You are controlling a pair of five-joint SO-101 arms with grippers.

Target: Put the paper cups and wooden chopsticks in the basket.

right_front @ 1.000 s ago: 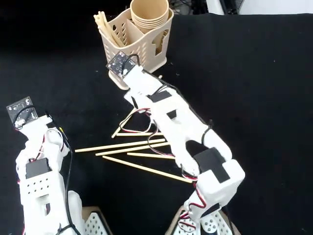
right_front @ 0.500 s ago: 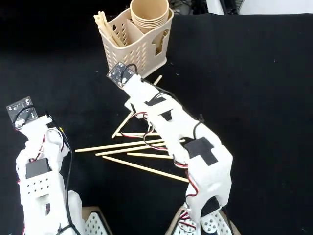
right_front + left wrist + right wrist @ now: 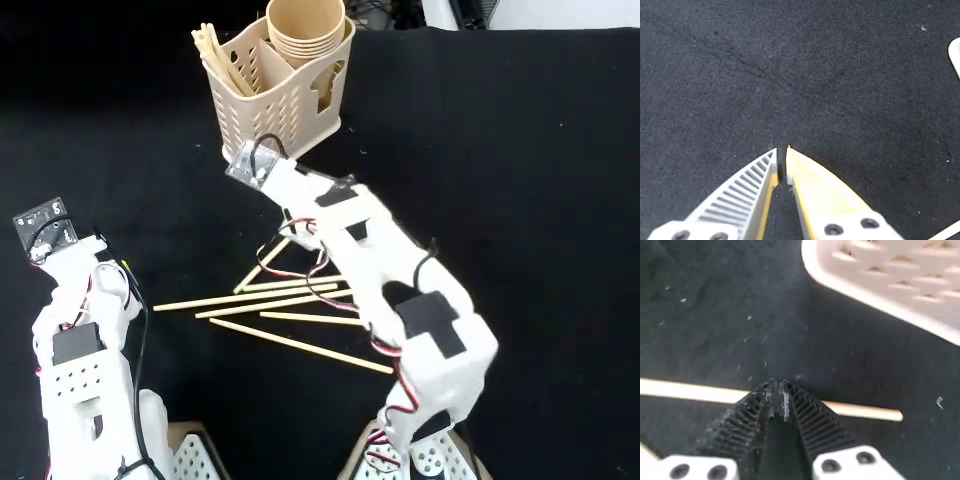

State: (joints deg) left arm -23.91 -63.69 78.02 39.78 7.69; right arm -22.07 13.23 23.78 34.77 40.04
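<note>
Where its black surface lies bare, the counter (image 3: 540, 200) carries every item listed.

- Right arm (image 3: 370, 260): white, stretched from the near edge at centre toward the far left, its wrist just near of the basket (image 3: 290, 110).
- Left arm (image 3: 80, 340): white, folded up at the near left, close beside the loose chopsticks' left ends.
- Basket: beige, slotted, upright at the far edge, left of centre.
- Paper cups (image 3: 305, 28): one nested stack, upright in the basket's right compartment.
- Loose chopsticks (image 3: 260, 297): several, fanned flat on the counter between the arms, partly under the right arm.
- Stored chopsticks (image 3: 215, 55): a bundle leaning in the basket's left compartment.
- Right gripper (image 3: 777, 386): black fingers clenched tip to tip directly over one chopstick (image 3: 690, 390) lying just near of the basket. It does not pinch the stick.
- Left gripper (image 3: 781, 150): fingers closed together, holding nothing, over bare counter.
</note>
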